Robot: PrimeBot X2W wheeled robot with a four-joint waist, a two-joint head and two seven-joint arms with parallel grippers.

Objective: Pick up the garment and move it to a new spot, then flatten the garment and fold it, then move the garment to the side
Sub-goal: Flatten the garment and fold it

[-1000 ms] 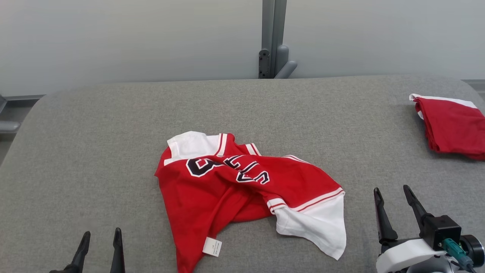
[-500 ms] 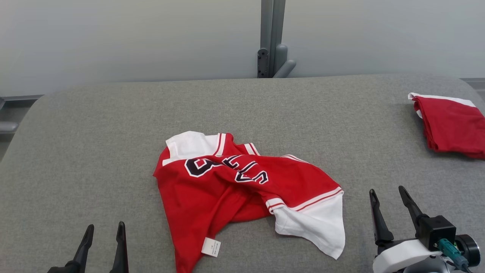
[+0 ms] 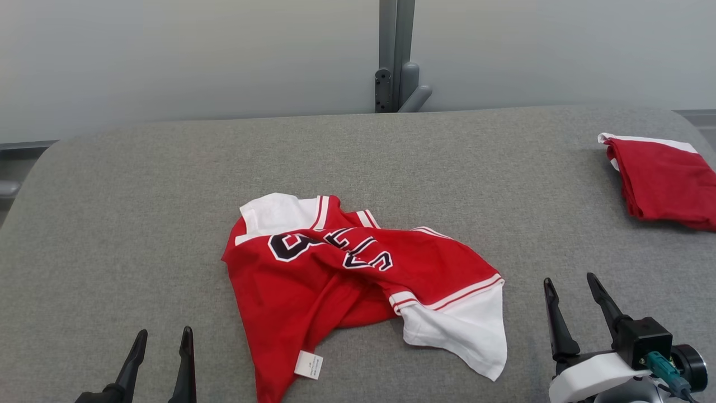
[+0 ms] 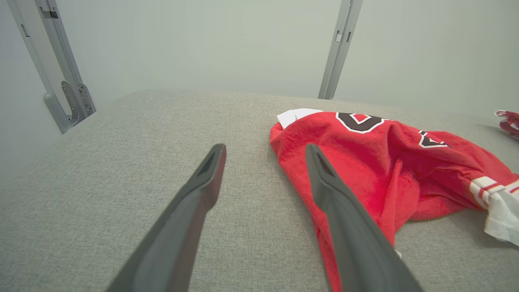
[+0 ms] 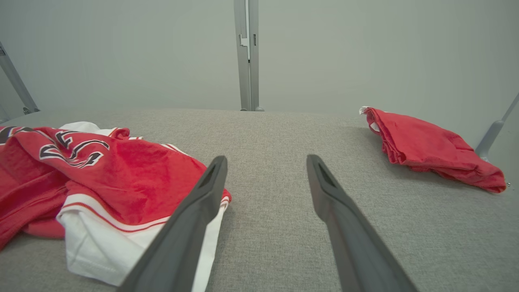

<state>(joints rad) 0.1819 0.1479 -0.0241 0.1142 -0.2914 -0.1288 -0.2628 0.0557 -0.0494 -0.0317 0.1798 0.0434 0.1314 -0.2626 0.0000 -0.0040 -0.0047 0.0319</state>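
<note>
Lying on grey fabric surface [image 3: 112, 224]: crumpled garment [image 3: 335, 280]; pale wall [image 3: 168, 56], post [image 3: 391, 50] behind; left end effector [image 3: 165, 331], right end effector [image 3: 568, 278] released.

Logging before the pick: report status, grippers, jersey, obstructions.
Left gripper open, empty. Right gripper open, empty. Crumpled jersey centre of the table, untouched. Folded red garment far right, well apart; nothing between grippers and jersey.
</note>
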